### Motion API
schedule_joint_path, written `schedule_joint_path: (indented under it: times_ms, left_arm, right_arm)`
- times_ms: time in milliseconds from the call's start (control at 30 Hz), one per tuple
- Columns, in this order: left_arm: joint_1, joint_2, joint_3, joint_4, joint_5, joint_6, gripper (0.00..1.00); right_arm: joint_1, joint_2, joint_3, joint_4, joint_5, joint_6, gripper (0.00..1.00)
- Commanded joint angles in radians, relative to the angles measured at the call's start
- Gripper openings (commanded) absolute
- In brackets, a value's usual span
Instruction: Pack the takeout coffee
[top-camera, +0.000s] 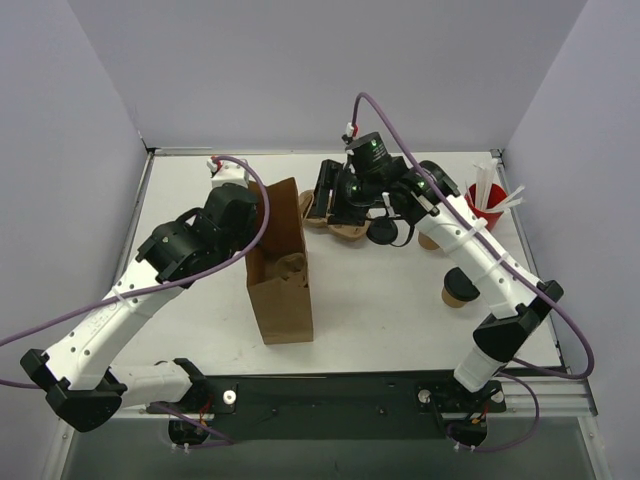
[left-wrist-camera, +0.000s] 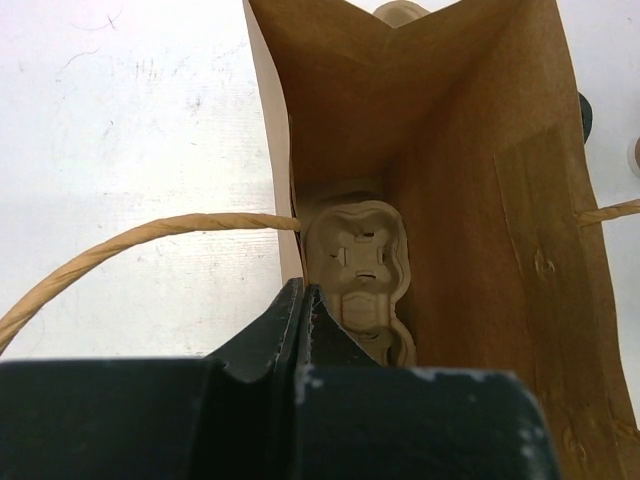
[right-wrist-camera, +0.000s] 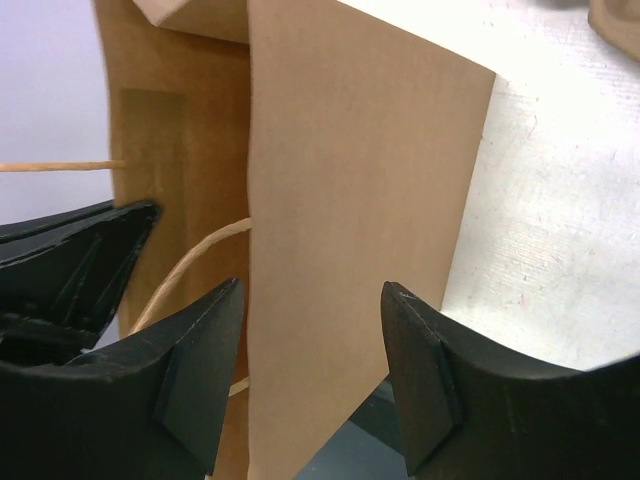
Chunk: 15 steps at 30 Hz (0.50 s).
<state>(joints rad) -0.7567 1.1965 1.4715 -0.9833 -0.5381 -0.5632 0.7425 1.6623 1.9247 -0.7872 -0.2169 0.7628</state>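
left white-and-black arm (top-camera: 110, 320): stretched forward, angled inward | left black two-finger gripper (left-wrist-camera: 303, 300): fingers pressed together | right white-and-black arm (top-camera: 490, 265): bent leftward | right black two-finger gripper (right-wrist-camera: 312, 295): fingers apart

Brown cup (top-camera: 459, 289), black-lidded, upright

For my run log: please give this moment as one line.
left gripper: shut on paper bag | right gripper: open near bag | takeout coffee: on table

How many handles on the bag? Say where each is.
2. In the left wrist view, one handle loops out from the bag's left wall; the other leaves its right wall, cut off by the frame.
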Motion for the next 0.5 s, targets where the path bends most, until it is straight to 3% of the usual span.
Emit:
schedule_joint_path:
  times_ms: [0,467]
  left_arm:
    - [0.002,-0.032,-0.007,0.046,-0.005,0.016,0.00]
    - [0.002,-0.035,-0.017,0.069,0.004,0.020,0.00]
  right_arm:
    - [0.009,-0.070,-0.013,0.063,0.014,0.007,0.53]
    - [0.032,-0.033,-0.064,0.095,-0.059,0.010,0.51]
